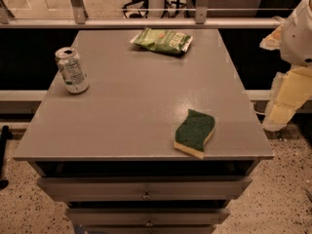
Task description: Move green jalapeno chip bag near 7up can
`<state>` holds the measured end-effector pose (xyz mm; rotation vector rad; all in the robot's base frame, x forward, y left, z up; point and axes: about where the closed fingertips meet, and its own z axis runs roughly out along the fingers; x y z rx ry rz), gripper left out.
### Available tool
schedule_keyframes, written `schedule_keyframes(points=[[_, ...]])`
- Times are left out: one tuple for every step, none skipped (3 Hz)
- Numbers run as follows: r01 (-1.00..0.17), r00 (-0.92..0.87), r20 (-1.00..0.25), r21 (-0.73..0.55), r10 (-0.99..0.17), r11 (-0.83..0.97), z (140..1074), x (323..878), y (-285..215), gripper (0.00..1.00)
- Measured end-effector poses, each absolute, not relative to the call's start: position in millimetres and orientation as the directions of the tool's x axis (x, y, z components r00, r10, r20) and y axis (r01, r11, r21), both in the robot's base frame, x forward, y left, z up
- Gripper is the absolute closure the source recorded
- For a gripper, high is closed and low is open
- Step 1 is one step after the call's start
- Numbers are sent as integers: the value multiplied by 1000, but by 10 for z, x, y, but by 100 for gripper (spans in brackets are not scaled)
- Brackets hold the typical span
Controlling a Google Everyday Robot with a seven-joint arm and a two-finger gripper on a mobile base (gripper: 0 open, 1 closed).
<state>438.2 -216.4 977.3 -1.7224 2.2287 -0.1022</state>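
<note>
The green jalapeno chip bag [163,40] lies flat near the far edge of the grey table [131,111], a little right of centre. The 7up can [71,70] stands upright near the table's left edge, slightly dented. My gripper [285,100] hangs off the table's right side, beyond its edge, with the white arm [298,30] above it. It is far from both the bag and the can and holds nothing that I can see.
A dark green wavy sponge with a yellow base [195,132] lies near the front right corner. Drawers [145,188] sit below the tabletop. A railing [146,22] runs behind the table.
</note>
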Motion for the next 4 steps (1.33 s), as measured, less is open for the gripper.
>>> schedule_keyframes(points=[[-929, -220, -215, -251, -952, 271, 9769, 4408, -2167, 0], [-921, -213, -309, -253, -927, 296, 9719, 4750, -2212, 0], [-885, -208, -480, -279, -852, 373, 9771, 5517, -2222, 0], [-855, -182, -603, -293, -776, 428, 9805, 6239, -2074, 0]])
